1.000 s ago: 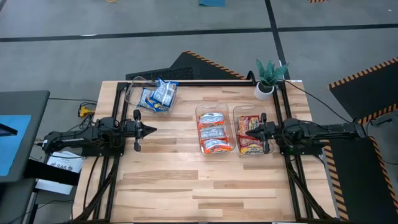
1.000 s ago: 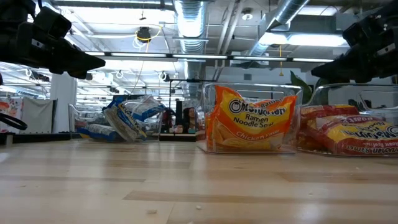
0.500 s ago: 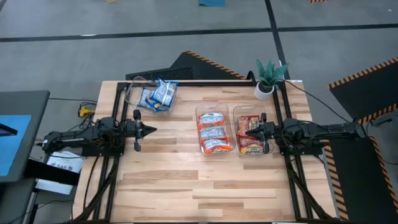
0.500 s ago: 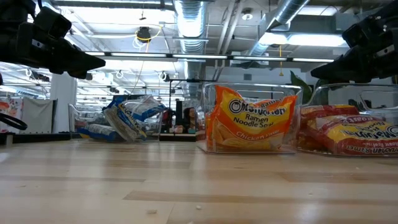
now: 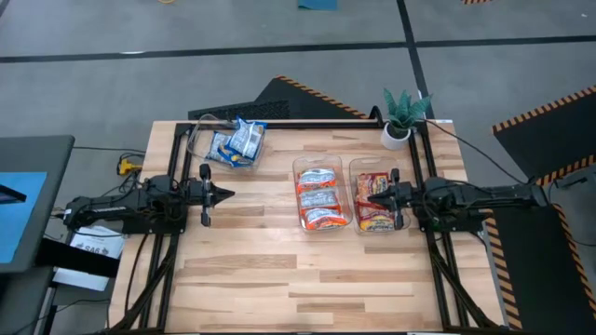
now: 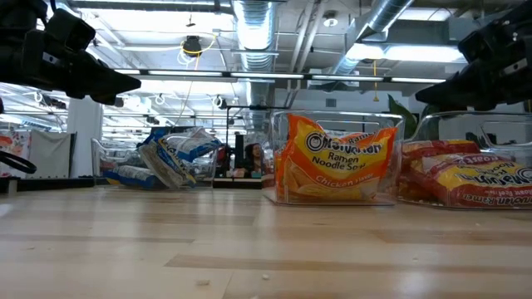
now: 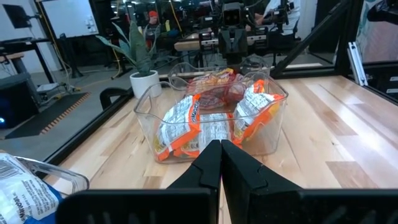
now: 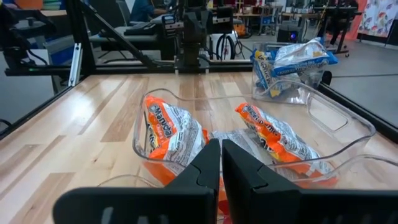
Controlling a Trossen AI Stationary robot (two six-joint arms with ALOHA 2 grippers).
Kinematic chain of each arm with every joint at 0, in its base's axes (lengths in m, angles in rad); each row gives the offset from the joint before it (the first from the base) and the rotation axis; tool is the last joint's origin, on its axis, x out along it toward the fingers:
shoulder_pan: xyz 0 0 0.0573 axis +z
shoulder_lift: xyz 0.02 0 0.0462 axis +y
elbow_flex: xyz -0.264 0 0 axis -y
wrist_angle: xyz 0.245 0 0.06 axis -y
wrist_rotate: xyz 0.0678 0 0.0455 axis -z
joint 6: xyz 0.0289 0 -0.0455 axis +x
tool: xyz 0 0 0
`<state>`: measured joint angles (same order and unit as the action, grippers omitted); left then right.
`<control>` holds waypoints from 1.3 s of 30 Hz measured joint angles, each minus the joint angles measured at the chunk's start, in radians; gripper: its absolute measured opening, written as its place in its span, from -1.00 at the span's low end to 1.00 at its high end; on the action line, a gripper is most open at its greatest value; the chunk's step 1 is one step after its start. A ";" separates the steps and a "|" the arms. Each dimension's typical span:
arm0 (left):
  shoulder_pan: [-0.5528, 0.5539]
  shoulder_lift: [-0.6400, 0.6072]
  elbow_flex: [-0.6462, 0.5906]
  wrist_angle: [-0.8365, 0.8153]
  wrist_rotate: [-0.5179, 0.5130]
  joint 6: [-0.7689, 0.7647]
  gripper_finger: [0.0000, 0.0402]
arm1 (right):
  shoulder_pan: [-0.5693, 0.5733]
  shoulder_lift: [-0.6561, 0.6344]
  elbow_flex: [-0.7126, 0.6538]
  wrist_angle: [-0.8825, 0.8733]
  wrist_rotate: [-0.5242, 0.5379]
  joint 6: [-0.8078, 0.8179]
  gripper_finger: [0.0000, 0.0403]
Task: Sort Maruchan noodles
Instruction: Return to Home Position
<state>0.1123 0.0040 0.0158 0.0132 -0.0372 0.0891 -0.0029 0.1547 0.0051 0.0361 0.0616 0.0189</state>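
Observation:
Blue-and-white noodle packets point(image 5: 237, 142) lie in a clear bin near the table's far left; the right wrist view shows these blue packets point(image 8: 292, 62) too. Orange-and-white packets point(image 5: 321, 197) fill the middle clear bin, and the orange packets point(image 6: 339, 159) stand on edge in it. Red-and-yellow packets point(image 5: 375, 209) lie in the bin to its right. My left gripper point(image 5: 226, 194) hovers shut over bare table, left of the orange bin, pointing right. My right gripper point(image 5: 371, 197) hovers shut over the red-and-yellow bin, pointing left. In the wrist views, the left gripper point(image 7: 221, 148) and the right gripper point(image 8: 221, 149) both face the orange bin.
A small potted plant point(image 5: 403, 116) stands at the table's far right corner. A black frame rail point(image 5: 317, 122) runs along the far edge. Bare wood point(image 5: 307, 279) spreads across the near half of the table and between the left gripper and the bins.

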 joint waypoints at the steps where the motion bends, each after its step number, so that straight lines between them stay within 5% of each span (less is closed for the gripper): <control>1: 0.000 0.000 0.000 0.000 0.000 -0.001 -1.00 | 0.000 -0.003 0.000 0.001 0.000 0.000 -0.79; 14: -0.022 -0.003 0.000 0.000 0.002 -0.005 -1.00 | 0.000 -0.152 -0.001 0.001 -0.001 0.000 -0.79; 39: -0.047 0.005 0.000 0.000 0.001 -0.006 -1.00 | 0.001 -0.152 -0.001 0.001 -0.002 0.000 -0.79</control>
<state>0.0654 0.0086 0.0158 0.0135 -0.0364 0.0826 -0.0021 0.0025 0.0044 0.0376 0.0593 0.0193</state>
